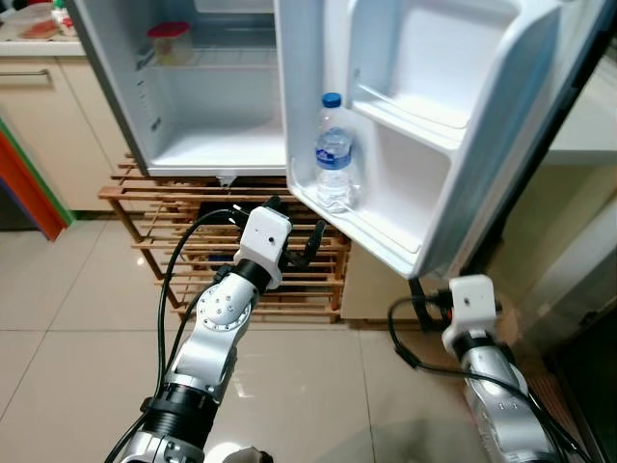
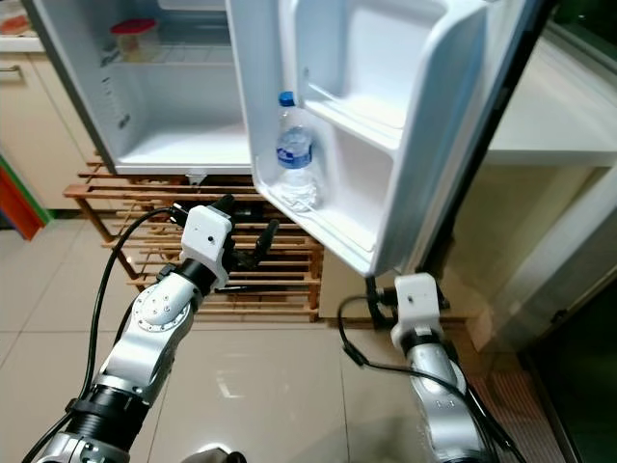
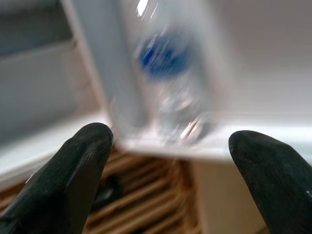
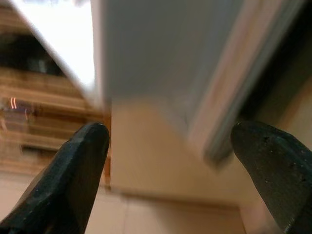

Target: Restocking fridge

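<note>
Left hand (image 1: pixel 294 234) held out, fingers apart.

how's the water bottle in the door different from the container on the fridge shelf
The water bottle is tall, clear, blue-capped and stands in the open door's lower bin; the container is squat, yellowish, red-lidded and sits on a wire shelf inside the fridge. Both stand upright and closed.

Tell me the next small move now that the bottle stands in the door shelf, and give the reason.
Probably draw the left gripper back and down from the fridge door. The water bottle stands upright in the lowest door shelf, untouched; the gripper's fingers are open and empty just below it. The right gripper is also open under the door's edge.
</note>
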`<state>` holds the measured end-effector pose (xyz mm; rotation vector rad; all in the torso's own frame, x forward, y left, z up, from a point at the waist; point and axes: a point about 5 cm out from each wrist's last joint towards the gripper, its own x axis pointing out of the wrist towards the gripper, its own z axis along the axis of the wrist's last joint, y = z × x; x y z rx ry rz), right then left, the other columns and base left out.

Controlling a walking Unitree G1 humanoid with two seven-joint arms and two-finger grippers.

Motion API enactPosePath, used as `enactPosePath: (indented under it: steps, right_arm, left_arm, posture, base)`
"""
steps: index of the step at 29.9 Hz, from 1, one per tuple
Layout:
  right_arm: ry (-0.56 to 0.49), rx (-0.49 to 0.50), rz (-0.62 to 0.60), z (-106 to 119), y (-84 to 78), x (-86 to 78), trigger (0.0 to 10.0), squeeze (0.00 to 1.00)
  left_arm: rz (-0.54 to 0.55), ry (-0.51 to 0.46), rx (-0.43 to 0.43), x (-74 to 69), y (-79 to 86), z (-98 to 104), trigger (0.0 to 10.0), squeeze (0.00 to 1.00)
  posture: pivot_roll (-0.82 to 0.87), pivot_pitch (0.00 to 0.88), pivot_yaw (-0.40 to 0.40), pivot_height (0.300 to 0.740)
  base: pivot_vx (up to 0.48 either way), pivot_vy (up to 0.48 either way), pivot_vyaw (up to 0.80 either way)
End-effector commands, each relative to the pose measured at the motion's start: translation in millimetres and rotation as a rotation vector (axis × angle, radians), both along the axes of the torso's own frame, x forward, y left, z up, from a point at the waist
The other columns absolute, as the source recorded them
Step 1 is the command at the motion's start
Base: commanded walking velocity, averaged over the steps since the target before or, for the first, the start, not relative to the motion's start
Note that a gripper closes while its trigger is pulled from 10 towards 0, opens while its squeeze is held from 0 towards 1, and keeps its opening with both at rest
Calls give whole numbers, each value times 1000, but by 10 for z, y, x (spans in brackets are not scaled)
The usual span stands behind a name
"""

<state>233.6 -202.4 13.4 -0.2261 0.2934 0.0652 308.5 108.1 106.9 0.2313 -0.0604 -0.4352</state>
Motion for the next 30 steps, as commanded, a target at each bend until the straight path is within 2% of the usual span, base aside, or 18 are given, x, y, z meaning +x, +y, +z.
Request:
enactPosePath:
  steps: [1, 4, 5, 6, 7, 8, 11, 12, 13, 15, 18, 24, 25, 26, 28, 29, 30]
  right_arm:
    - [105, -31, 24, -164, -30, -98, 10000, 0]
    - [193, -82, -21, -314, -151, -173, 10000, 0]
    - [193, -82, -21, -314, -151, -173, 10000, 0]
    - [257, -127, -73, -398, -270, -198, 10000, 0]
    - [257, -127, -73, -398, -270, -198, 10000, 0]
    - [277, -141, -92, -422, -311, -205, 10000, 0]
    - [271, -254, -180, -384, -510, -141, 10000, 0]
    - [250, -314, -261, -305, -666, -65, 10000, 0]
    - [250, -314, -261, -305, -666, -65, 10000, 0]
    - [205, -378, -330, -177, -816, 33, 10000, 0]
    - [94, -464, -426, 105, -1038, 204, 10000, 0]
    - [-58, -507, -511, 439, -1189, 403, 10000, 0]
    - [-102, -465, -514, 522, -1162, 472, 10000, 0]
    - [-102, -465, -514, 522, -1162, 472, 10000, 0]
    - [-149, -389, -497, 590, -1095, 539, 10000, 0]
    - [-211, -300, -450, 659, -990, 607, 10000, 0]
    - [-211, -300, -450, 659, -990, 607, 10000, 0]
  left_arm:
    - [59, 76, 44, 33, 117, -168, 10000, 0]
    - [149, 204, 104, 82, 283, -437, 10000, 0]
    - [149, 204, 104, 82, 283, -437, 10000, 0]
    - [219, 371, 154, 37, 404, -720, 10000, 0]
    - [219, 371, 154, 37, 404, -720, 10000, 0]
    - [242, 435, 179, 3, 446, -823, 10000, 0]
    - [252, 644, 285, -238, 536, -1190, 10000, 0]
    - [182, 737, 350, -411, 523, -1368, 10000, 0]
    - [182, 737, 350, -411, 523, -1368, 10000, 0]
    - [140, 817, 391, -575, 530, -1509, 10000, 0]
    - [110, 887, 427, -751, 555, -1642, 10000, 0]
    - [100, 925, 457, -837, 587, -1705, 10000, 0]
    - [91, 927, 480, -864, 605, -1720, 10000, 0]
    - [91, 927, 480, -864, 605, -1720, 10000, 0]
    - [90, 932, 492, -886, 623, -1733, 10000, 0]
    - [93, 936, 493, -901, 633, -1741, 10000, 0]
    - [93, 936, 493, -901, 633, -1741, 10000, 0]
  posture:
    - [-80, 0, 12, 740]
    - [-77, 0, 15, 740]
    - [-77, 0, 15, 740]
    - [-76, 0, 18, 740]
    - [-76, 0, 18, 740]
    - [-76, 0, 18, 740]
    - [-76, 0, 20, 740]
    - [-77, 0, 22, 740]
    - [-77, 0, 22, 740]
    - [-79, 0, 22, 740]
    - [-82, 0, 25, 740]
    - [-85, 0, 26, 740]
    - [-84, 0, 27, 740]
    - [-84, 0, 27, 740]
    - [-85, 0, 28, 740]
    - [-84, 0, 29, 740]
    - [-84, 0, 29, 740]
  base:
    - [0, 0, 0]
    - [0, 0, 0]
    - [0, 0, 0]
    - [0, 0, 0]
    - [0, 0, 0]
    - [0, 0, 0]
    - [0, 0, 0]
    - [0, 0, 0]
    - [0, 0, 0]
    - [0, 0, 0]
    - [0, 0, 0]
    - [0, 0, 0]
    - [0, 0, 0]
    - [0, 0, 0]
    - [0, 0, 0]
    - [0, 0, 0]
    - [0, 0, 0]
